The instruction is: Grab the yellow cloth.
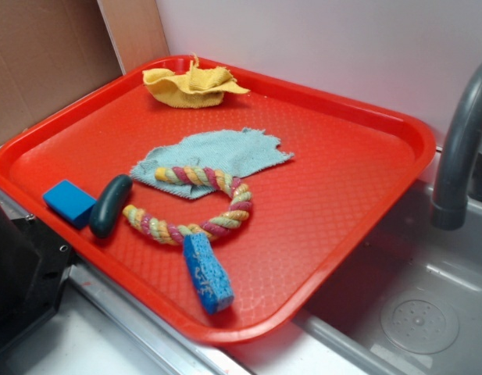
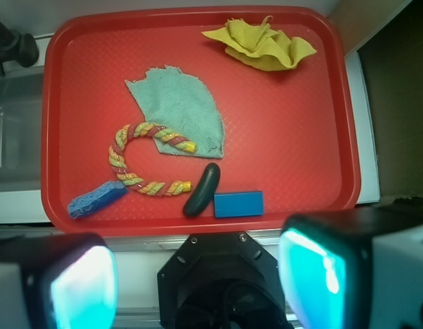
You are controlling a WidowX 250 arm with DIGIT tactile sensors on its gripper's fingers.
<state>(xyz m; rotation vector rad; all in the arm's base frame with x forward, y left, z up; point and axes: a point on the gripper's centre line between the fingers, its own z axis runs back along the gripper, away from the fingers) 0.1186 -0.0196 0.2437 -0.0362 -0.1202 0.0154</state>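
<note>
The yellow cloth [image 2: 262,44] lies crumpled at the upper right of the wrist view, in the far corner of the red tray [image 2: 197,17]; in the exterior view it sits at the top centre, against the tray's back rim. From the end effector [image 2: 197,281], whose two fingers fill the bottom of the wrist view standing wide apart and holding nothing, the cloth lies straight across the tray and somewhat right, well apart. Its long axis runs roughly left to right in the wrist view. Between them lie a blue block [image 2: 238,203], a dark oblong object [image 2: 202,190], a braided rope ring [image 2: 146,161] partly on the pale blue-green cloth [image 2: 180,110], and a blue sponge [image 2: 96,199]. The fingertips are blurred and cut off by the frame edge, and the exterior view shows no arm.
</note>
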